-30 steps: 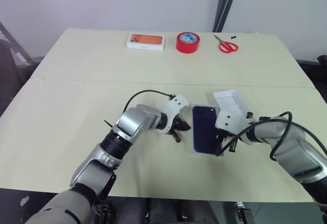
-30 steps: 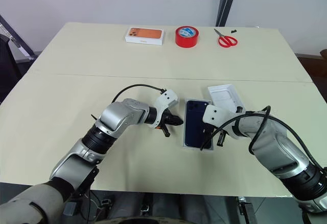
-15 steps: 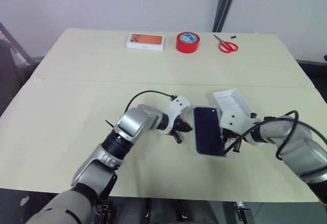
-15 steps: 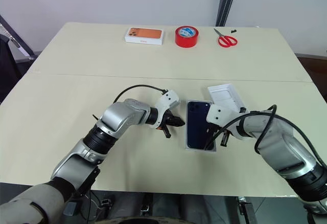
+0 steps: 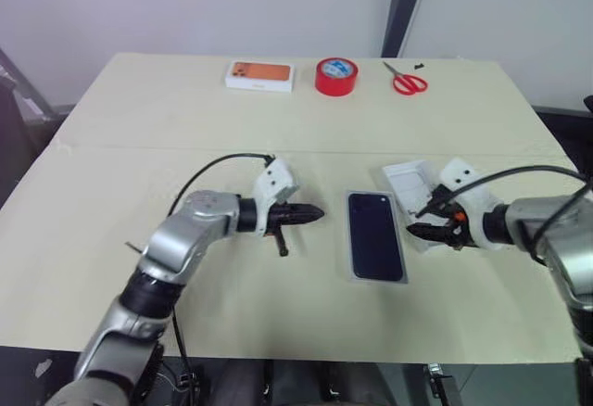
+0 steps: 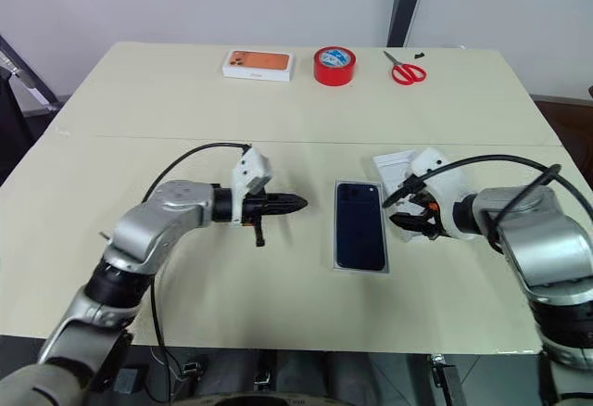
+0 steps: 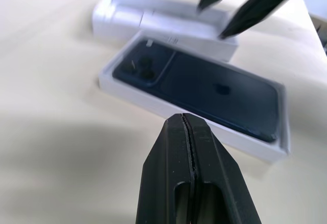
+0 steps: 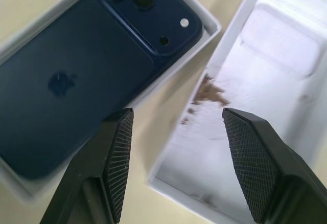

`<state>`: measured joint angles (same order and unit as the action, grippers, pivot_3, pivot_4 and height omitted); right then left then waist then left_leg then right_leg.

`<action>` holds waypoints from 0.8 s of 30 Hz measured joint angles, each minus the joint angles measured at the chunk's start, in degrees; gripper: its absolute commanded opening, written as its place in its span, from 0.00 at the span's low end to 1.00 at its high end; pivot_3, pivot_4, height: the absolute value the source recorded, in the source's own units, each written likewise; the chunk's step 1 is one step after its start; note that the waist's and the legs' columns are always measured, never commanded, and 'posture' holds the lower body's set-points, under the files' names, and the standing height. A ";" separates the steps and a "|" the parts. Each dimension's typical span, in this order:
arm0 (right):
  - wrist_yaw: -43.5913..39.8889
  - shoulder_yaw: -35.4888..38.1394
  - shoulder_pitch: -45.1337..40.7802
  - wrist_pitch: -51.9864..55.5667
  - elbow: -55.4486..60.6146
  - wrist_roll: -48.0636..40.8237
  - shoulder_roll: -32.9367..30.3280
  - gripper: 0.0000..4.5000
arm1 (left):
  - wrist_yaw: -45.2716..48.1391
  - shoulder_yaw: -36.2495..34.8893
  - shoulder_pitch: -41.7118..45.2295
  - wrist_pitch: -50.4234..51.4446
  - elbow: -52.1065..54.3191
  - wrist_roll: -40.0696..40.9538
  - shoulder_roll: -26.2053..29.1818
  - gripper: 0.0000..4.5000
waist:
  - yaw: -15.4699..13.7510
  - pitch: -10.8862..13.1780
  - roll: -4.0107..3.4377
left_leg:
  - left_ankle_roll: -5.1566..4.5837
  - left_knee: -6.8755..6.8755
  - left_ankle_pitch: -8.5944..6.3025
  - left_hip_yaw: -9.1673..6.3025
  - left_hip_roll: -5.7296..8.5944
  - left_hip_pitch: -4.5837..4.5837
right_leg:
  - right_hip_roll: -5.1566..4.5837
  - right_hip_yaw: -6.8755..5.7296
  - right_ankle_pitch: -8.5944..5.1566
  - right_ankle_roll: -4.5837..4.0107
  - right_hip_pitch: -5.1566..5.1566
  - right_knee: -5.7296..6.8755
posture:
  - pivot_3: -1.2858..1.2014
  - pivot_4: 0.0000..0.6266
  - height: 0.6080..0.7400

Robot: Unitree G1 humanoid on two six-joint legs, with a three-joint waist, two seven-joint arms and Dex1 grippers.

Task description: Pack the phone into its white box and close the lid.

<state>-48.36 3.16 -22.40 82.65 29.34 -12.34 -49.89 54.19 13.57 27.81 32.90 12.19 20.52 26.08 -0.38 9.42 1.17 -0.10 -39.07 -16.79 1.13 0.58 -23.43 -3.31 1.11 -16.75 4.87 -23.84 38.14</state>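
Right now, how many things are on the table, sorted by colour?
Red: 2, the tape and the scissors.
White: 3, the box holding the phone, the lid beside it, and the far box with an orange print.
Dark blue: 1, the phone.
Total: 6.

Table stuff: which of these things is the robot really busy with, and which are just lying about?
Part of the job:
- phone, lying back up in the white box
- open white piece beside the box, seemingly the lid
- left end effector, shut
- right end effector, open

Just lying about, along the far edge:
- orange-print box
- red tape roll
- red scissors
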 measured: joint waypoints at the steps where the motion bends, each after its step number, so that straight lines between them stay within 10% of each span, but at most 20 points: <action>1: 1.15 -0.06 -0.04 0.96 -0.44 -0.22 0.41 0.64 | 0.95 -0.54 -1.25 -2.44 0.24 0.04 0.37 0.00 | -0.05 -0.01 -0.01 | 0.00 0.00 0.00 0.00 0.00 0.00 | -0.02 0.00 0.00 0.00 0.01 -0.01 | 0.52 0.24 0.88; 9: 8.61 -0.49 -1.03 4.40 -5.07 -1.49 4.74 0.64 | 5.38 -1.33 -6.28 -7.30 2.87 1.49 3.57 0.00 | -0.12 -0.01 -0.02 | -0.04 0.01 -0.02 0.01 0.01 -0.02 | -0.03 -0.01 0.00 0.00 0.00 -0.02 | 0.52 0.24 0.88; 16: 13.40 -0.02 -2.17 5.34 -7.31 -2.38 8.15 0.01 | 4.58 -1.32 -7.06 -7.35 3.31 1.46 3.42 0.00 | 0.15 -0.01 -0.03 | -0.06 0.00 -0.02 0.02 0.01 -0.02 | 0.00 -0.02 0.00 0.01 0.01 0.01 | 0.52 0.24 0.88; 24: 15.18 5.41 -6.51 9.47 -6.84 -6.29 8.62 0.01 | 1.49 -4.17 -8.16 -7.31 3.17 2.58 2.97 0.00 | 0.45 -0.01 -0.03 | -0.07 0.00 -0.03 0.01 0.01 -0.02 | 0.02 -0.03 0.01 0.01 0.00 0.03 | 0.52 0.24 0.88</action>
<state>-33.18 8.57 -28.90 92.12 22.50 -18.64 -41.27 55.68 9.41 19.65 25.58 15.36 23.10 29.05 0.07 9.41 1.14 -0.17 -39.07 -16.82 1.14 0.59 -23.45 -3.29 1.09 -16.75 4.89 -23.84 38.17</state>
